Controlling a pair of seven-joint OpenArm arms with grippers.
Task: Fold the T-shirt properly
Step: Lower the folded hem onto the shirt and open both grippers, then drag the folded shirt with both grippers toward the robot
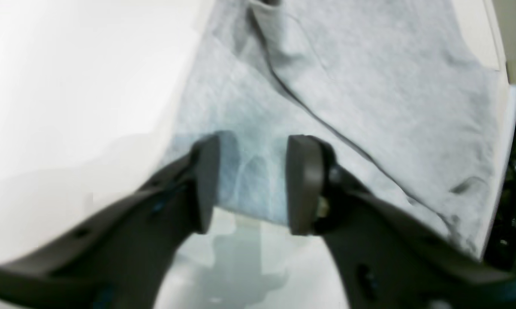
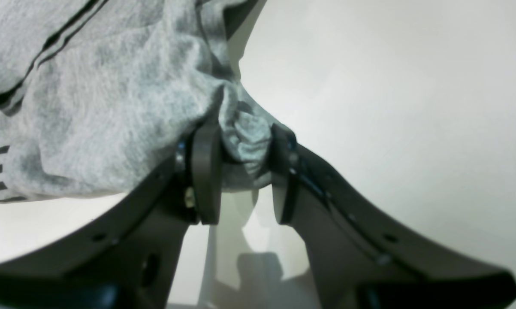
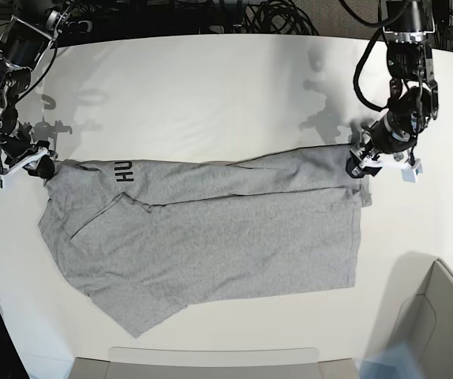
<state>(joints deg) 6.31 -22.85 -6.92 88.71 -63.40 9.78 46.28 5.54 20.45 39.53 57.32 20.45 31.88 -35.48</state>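
Mid-fold: T-shirt [image 3: 211, 237] spread across table [image 3: 211, 87], upper strip doubled over.
Left gripper [image 1: 251, 184] at centre right: jaws apart around hem. Right gripper [image 2: 244, 171] at far left: part open over bunched corner. Next, probably close both on the cloth.

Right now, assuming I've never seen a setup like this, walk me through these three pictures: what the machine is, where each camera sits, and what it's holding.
This is a robot with two arms working over a white table. One picture looks down from above; the other two come from cameras mounted on each wrist, looking past the dark fingers. A grey T-shirt lies spread on the table, partly folded over, with black lettering showing near one end. The right gripper, at the left of the overhead picture, is part open over a bunched corner of the shirt. The left gripper, at the right of the overhead picture, straddles the shirt's opposite edge with its jaws apart; whether it grips the cloth is unclear.
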